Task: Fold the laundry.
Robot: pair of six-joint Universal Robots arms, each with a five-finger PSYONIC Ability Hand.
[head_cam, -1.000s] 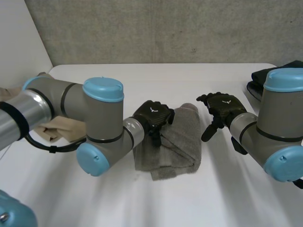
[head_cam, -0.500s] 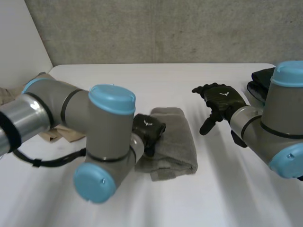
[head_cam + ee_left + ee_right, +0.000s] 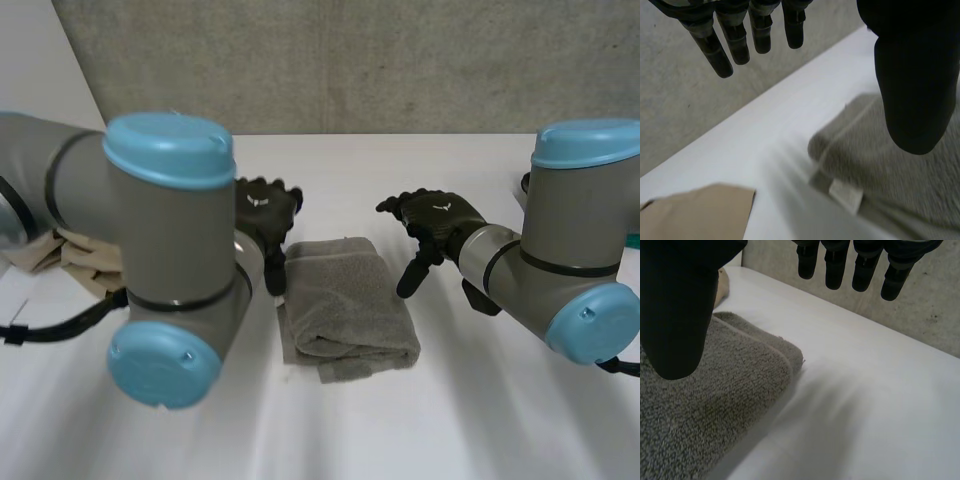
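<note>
Because the towel (image 3: 345, 300) looks soft and floppy, pinch its corners. Left hand (image 3: 262, 210) at its ten o'clock, right hand (image 3: 440, 216) at two, both slack-fingered and empty.

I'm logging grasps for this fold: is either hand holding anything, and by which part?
Nothing is held. The left hand and the right hand are both open, one at each side of the folded grey towel.

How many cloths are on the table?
2: a folded grey towel between the left hand and right hand, and a beige cloth partly behind the left arm. Others may be hidden.
</note>
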